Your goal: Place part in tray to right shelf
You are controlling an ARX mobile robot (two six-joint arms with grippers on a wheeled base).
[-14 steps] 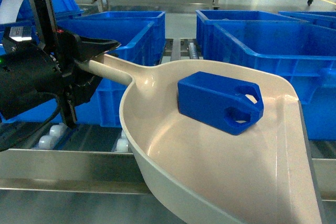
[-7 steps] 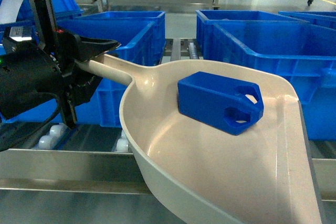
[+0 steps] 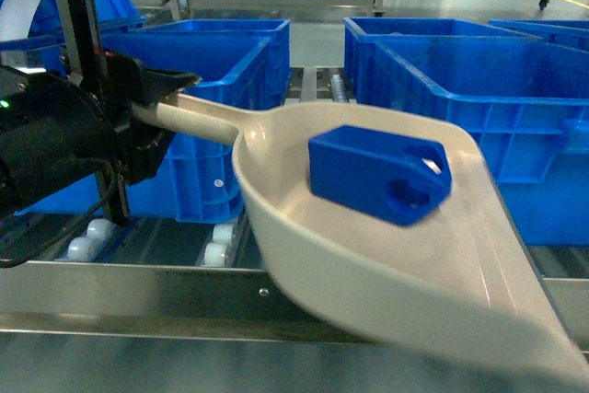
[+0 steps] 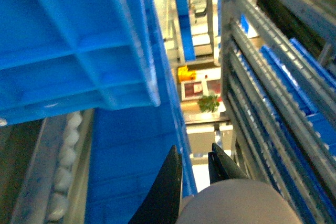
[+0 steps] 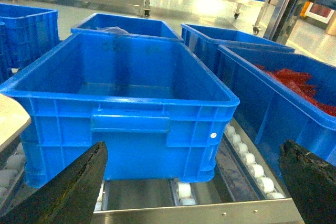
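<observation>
The small bright-blue plastic block (image 3: 377, 175) lies in the cream plastic scoop tray (image 3: 304, 227), lug end pointing right. The left gripper (image 3: 152, 103) is clamped on the tray's handle; the right gripper (image 5: 194, 182) has its fingers wide apart.

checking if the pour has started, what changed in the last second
The scoop has rolled, its right lip dipping toward the lower right, and the blue block has tipped with it but still sits inside. The left end effector still clamps the handle. The blue crates and the roller rack are unchanged.

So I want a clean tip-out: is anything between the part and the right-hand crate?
Nothing visible: the part lies loose in the tray, and the right crate behind it stands open.
</observation>
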